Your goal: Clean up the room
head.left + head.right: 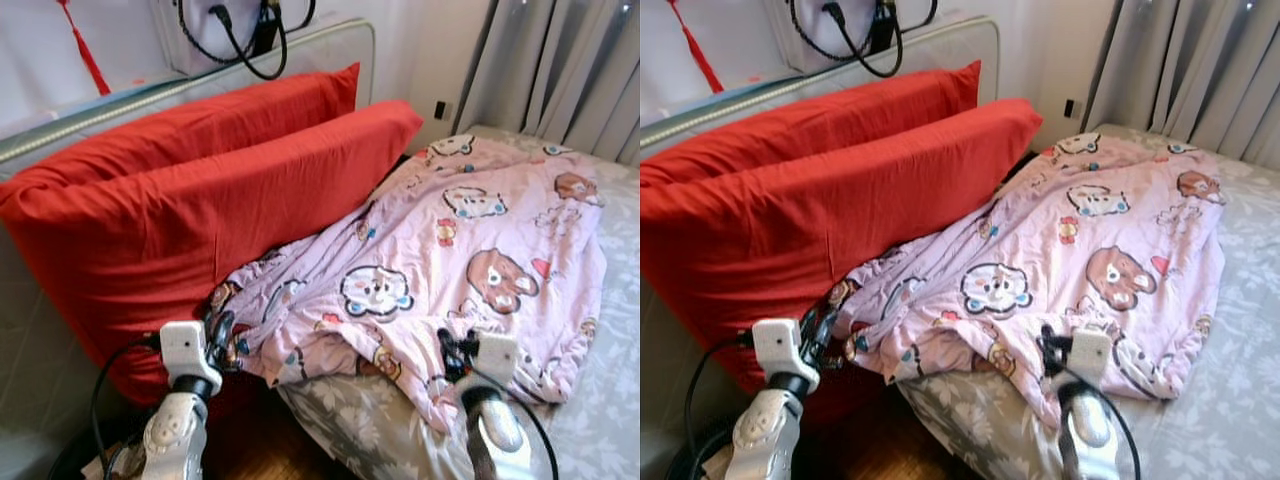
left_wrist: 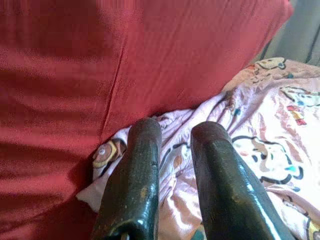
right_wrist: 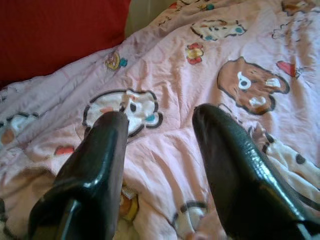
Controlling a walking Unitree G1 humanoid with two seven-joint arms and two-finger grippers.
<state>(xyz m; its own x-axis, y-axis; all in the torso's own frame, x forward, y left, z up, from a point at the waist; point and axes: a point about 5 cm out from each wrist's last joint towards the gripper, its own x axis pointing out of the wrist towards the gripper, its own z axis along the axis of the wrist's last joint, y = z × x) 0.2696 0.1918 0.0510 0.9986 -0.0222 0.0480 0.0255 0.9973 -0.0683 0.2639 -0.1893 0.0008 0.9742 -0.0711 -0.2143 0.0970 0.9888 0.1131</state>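
Blanket (image 1: 470,260): pink, printed with cartoon bears, spread crumpled across the bed (image 1: 610,400) from the near left edge toward the far right. Its near left corner lies bunched against the front pillow.

Pillows: two, red, standing on edge at the left of the bed. The front pillow (image 1: 200,220) leans against the back pillow (image 1: 190,120), which rests on the grey headboard (image 1: 340,40).

Left gripper (image 2: 175,165): at the near left, by the blanket's corner where it meets the front pillow. Fingers (image 2: 135,175) a small way apart, with blanket cloth showing in the gap; whether they pinch it cannot be told.

Right gripper (image 3: 160,150): at the near edge of the blanket, right of the left gripper. Fingers (image 3: 235,160) wide apart over the pink cloth.

Bed sheet: grey with a pale flower pattern, showing along the near and right sides.

Curtains (image 1: 560,70): grey, far right.

Black cable (image 1: 250,40): looped on the wall above the headboard.
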